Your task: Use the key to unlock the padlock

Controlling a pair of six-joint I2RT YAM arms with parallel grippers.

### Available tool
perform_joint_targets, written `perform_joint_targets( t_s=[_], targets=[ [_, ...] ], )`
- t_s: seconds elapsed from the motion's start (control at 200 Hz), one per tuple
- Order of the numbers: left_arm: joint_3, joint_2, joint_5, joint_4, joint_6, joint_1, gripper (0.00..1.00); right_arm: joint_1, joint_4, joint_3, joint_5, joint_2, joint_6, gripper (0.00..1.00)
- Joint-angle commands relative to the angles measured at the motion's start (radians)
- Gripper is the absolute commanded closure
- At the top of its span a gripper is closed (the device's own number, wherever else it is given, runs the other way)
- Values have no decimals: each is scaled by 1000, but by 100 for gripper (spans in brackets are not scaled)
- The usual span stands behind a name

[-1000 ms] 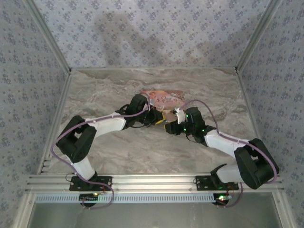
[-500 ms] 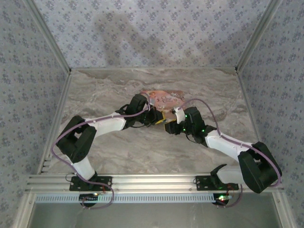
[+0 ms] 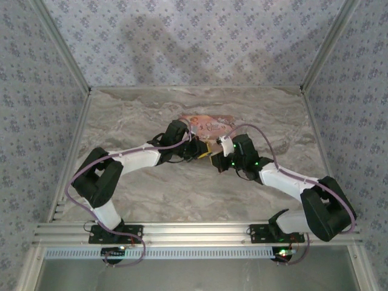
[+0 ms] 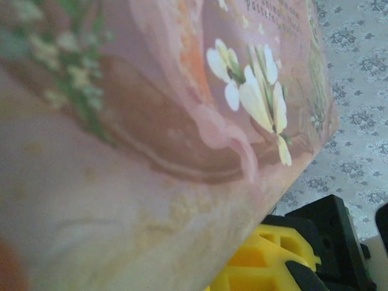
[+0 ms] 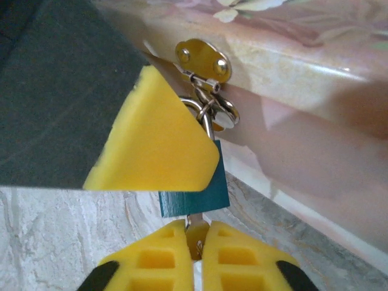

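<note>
The small blue padlock (image 5: 200,193) hangs by its metal shackle (image 5: 208,118) from a brass hasp (image 5: 203,59) on the front of the pink picture-printed box (image 5: 303,91). My right gripper (image 5: 195,225) is shut on the key (image 5: 195,241), whose blade goes up into the bottom of the padlock. A yellow finger (image 5: 151,145) of my left gripper lies across the padlock's upper left. In the left wrist view the pink box (image 4: 151,121) sits against one yellow finger (image 4: 267,260) and hides the other. From above, both grippers (image 3: 200,149) (image 3: 217,160) meet at the pink box's (image 3: 209,125) front.
The box rests on a marble-patterned tabletop (image 3: 151,194) enclosed by patterned walls (image 3: 194,42). An aluminium rail (image 3: 194,231) runs along the near edge by the arm bases.
My right arm has edged slightly left toward the box, its elbow shifting a little. The left arm and the box have stayed put.
</note>
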Motion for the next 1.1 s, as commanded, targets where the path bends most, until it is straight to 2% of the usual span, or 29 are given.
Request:
perform_joint_targets(
  t_s=[0.0, 0.195, 0.31, 0.36, 0.39, 0.42, 0.485, 0.56, 0.889, 1.094],
  targets=[
    [12, -32, 49, 62, -17, 0, 100, 2, 10, 13, -36, 4, -2, 100],
    [5, -34, 47, 55, -12, 0, 100, -3, 17, 9, -63, 6, 6, 100],
    [0, -38, 38, 43, -6, 2, 93, -9, 32, 8, -89, 15, 20, 100],
    [-3, -41, 34, 42, -3, 0, 94, -7, 28, 12, -86, 15, 18, 100],
    [-7, -41, 36, 46, -3, 1, 97, -7, 30, 12, -89, 16, 19, 99],
    [-9, -41, 38, 52, -4, 1, 99, -10, 24, 13, -89, 17, 23, 92],
    [-11, -43, 40, 53, -5, 1, 100, -18, 34, 2, -78, 7, 40, 70],
    [-10, -43, 41, 52, -4, 1, 100, -26, 44, -15, -60, -11, 54, 62],
    [-2, -43, 44, 49, -7, 2, 100, -32, 15, -5, -33, -30, 32, 58],
    [0, -43, 45, 50, -6, 3, 100, -9, -10, 9, -15, -9, 3, 59]
  ],
)
